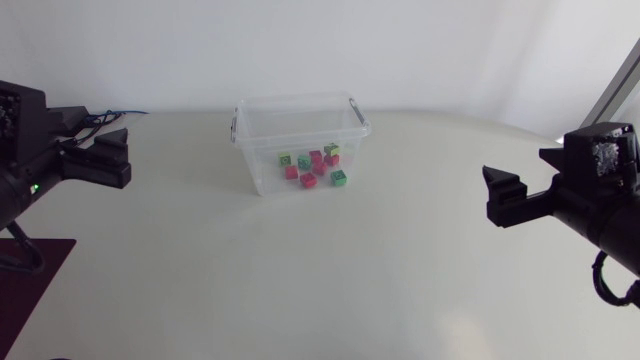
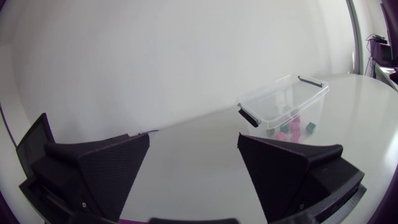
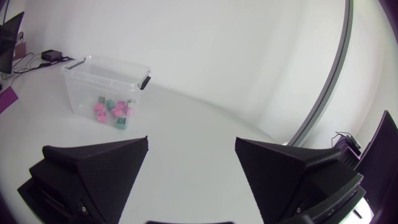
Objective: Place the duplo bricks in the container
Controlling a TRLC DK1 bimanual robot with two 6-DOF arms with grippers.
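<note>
A clear plastic container [image 1: 300, 125] with grey handles stands at the back middle of the white table. Several small duplo bricks [image 1: 312, 168], pink, green and yellow-green, lie inside on its floor. My left gripper [image 1: 110, 158] hovers at the left side, open, nothing between its fingers. My right gripper [image 1: 503, 195] hovers at the right side, open and empty as well. In the left wrist view the container [image 2: 283, 106] is far ahead of the gripper [image 2: 194, 163], bricks [image 2: 292, 129] showing through its wall. In the right wrist view the container [image 3: 106, 84] and bricks [image 3: 113, 111] lie far ahead of the gripper [image 3: 191, 163].
A dark mat [image 1: 30, 285] lies at the table's front left corner under my left arm. Cables [image 1: 105, 118] run along the back left edge. No loose bricks show on the tabletop [image 1: 320, 270] between the two arms.
</note>
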